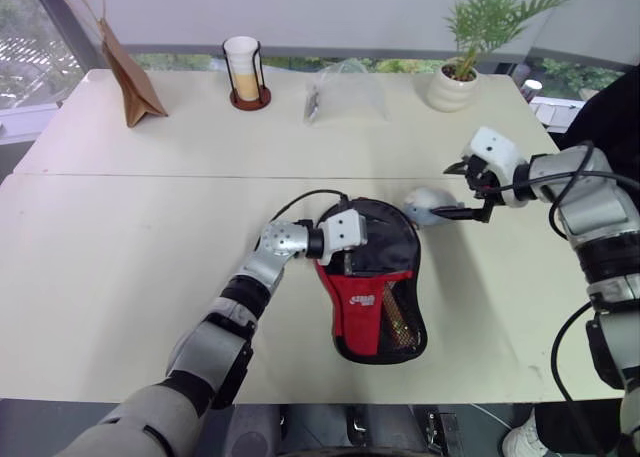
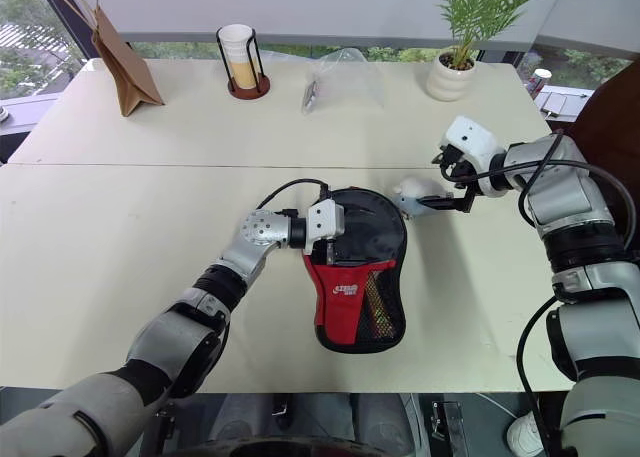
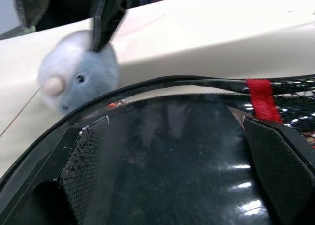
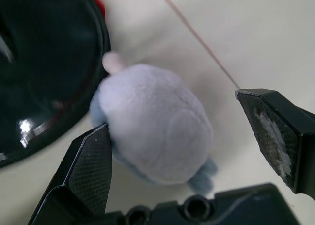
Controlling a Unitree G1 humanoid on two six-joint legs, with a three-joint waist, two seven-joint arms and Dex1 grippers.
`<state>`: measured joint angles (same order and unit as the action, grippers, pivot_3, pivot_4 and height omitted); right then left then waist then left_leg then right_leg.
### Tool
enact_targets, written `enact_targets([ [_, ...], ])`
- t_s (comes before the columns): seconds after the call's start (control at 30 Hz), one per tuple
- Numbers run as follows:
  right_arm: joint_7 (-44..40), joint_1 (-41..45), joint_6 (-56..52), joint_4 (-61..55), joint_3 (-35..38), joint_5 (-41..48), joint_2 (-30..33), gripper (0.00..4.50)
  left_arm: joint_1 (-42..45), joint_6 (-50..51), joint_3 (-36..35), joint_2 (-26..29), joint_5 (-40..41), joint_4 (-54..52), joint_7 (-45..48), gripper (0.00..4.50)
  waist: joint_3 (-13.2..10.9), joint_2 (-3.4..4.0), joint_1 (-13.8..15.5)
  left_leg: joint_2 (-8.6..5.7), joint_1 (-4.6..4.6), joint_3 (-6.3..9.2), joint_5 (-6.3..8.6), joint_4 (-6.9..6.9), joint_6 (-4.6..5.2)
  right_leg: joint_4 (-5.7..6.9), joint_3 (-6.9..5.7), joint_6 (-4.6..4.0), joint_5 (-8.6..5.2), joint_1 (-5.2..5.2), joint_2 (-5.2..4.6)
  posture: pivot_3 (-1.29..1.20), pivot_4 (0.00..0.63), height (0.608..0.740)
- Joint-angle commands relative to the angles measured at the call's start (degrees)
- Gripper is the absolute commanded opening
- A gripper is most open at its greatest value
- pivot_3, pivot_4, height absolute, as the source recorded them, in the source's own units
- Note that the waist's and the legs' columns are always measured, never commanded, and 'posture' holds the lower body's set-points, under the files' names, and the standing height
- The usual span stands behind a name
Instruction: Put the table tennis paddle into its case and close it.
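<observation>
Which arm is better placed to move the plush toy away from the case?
Right. The right gripper has its open fingers either side of the plush toy, while the left gripper is over the case.

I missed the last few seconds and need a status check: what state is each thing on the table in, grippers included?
case: flat on the table, round end closed.
table tennis paddle: not in view, presumably inside the case.
plush toy: on the table beside the case, between the right fingers, not gripped.
left gripper: open, over the case's black cover.
right gripper: open, astride the toy.
paper bag: standing upright.
</observation>
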<state>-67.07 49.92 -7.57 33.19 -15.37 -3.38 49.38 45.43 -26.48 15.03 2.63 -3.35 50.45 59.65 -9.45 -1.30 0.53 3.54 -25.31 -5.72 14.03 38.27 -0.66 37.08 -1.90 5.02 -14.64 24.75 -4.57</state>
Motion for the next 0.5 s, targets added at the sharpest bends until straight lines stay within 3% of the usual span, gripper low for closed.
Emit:
enact_targets([
  [0.03,-2.89,2.77,3.47,3.89,-0.79,-2.05,-0.54,4.5,-0.34,0.6,1.14,0.1,-1.09,0.67,-0.58,4.48,0.0,0.0,-0.03,0.0,0.01,0.0,0.0,0.01,0.0,0.01,0.0,0.0,0.0,-0.01,0.0,0.0,0.15,0.734],
  [0.3,-7.47,5.72,7.34,9.82,-1.74,-4.15,-2.58,4.5,-1.11,1.16,1.41,0.23,-1.11,-0.15,-0.68,4.48,0.01,0.02,-0.14,0.0,0.07,0.0,-0.01,0.02,-0.01,0.01,0.0,0.0,0.0,-0.08,0.0,0.0,0.15,0.734],
  [0.5,-5.58,7.79,10.47,15.5,-2.43,-7.51,-4.8,4.5,-1.48,1.52,1.47,0.27,-1.09,-0.83,-0.83,4.48,0.02,0.03,-0.29,0.01,0.09,0.0,-0.01,0.02,-0.02,0.03,0.0,-0.01,0.0,-0.09,-0.01,0.0,0.15,0.734],
])
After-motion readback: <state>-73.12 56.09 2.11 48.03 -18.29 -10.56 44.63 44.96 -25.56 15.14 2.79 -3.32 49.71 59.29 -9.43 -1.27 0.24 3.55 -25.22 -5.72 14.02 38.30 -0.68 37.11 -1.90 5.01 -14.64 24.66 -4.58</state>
